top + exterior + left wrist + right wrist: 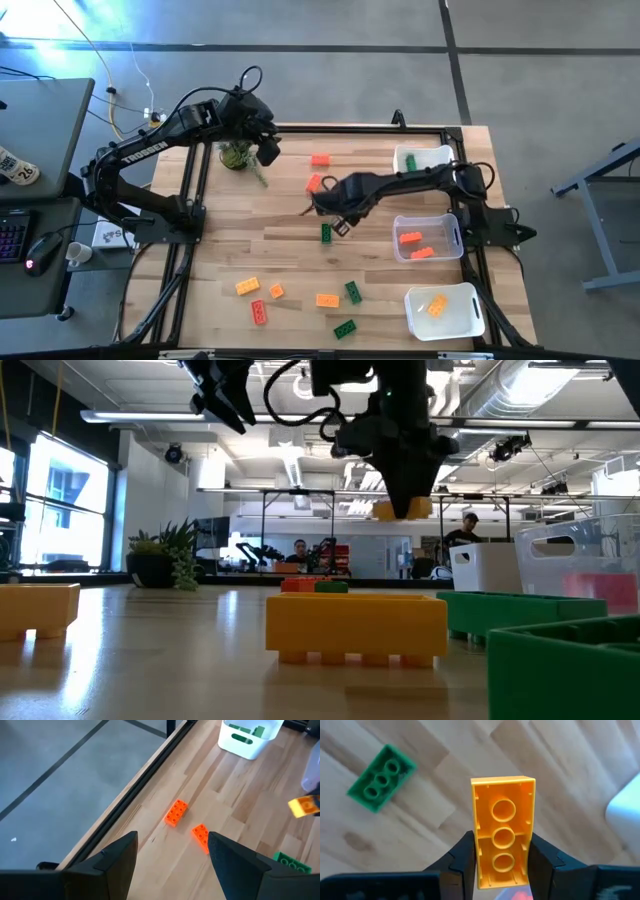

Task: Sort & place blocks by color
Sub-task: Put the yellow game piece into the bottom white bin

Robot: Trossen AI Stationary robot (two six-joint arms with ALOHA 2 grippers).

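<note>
Above wooden table (250,250) — right gripper (503,865) clamps yellow-orange block (503,827).

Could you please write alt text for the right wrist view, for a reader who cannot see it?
The right claw is shut on a yellow-orange rectangular plastic toy brick, held above the light wooden table with its hollow underside and three round sockets facing the camera. A green studded plastic brick lies on the table to one side, and a white bin's edge shows at the other.
</note>
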